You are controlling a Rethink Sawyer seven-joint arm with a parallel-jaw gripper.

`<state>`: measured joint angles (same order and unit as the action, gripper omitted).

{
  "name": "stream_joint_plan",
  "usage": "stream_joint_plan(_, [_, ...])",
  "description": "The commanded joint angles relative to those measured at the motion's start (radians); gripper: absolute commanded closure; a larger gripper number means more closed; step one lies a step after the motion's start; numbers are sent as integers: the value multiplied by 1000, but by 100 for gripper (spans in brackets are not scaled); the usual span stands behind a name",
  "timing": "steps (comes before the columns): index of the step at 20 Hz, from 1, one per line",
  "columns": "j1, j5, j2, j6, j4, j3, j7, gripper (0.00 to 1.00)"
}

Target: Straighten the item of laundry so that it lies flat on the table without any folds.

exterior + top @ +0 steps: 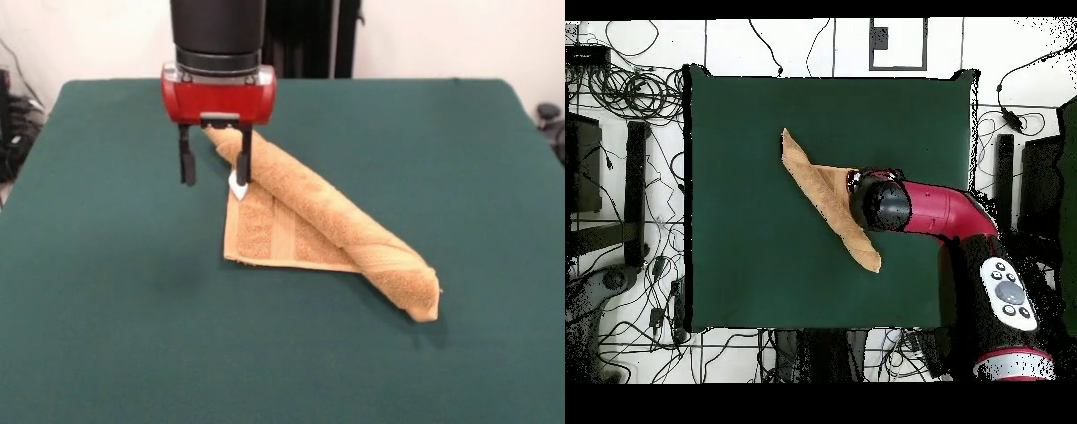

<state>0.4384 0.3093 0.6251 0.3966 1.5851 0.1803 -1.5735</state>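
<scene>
The orange-tan towel [305,216] lies on the dark green table [106,265], rolled and folded into a long diagonal bundle over a flat triangular part with a woven band. Its white tag [237,187] shows at the far left corner. My gripper [214,168] hangs well above the towel's near left corner, open, with one black finger [244,159] in front of the tag and the other [186,159] over bare table to the left. It holds nothing. In the overhead view the towel [823,192] runs diagonally and my red arm [940,212] covers its right edge.
Cables and stands lie on the floor around the table [725,280] in the overhead view. Black equipment stands behind the table's far edge in the front view.
</scene>
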Motion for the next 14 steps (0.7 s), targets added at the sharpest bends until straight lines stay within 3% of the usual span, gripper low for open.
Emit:
stream_joint_plan(1, [-129,37,-29,-107,-23,-44,-181,0])
stream_joint_plan(10, [-318,-38,-35,-193,11,-233,-310,0])
stream_joint_plan(12, [-323,-56,-30,-174,31,-223,-295,0])
stream_joint_plan(14, [-205,-94,-49,-87,68,-66,-185,0])
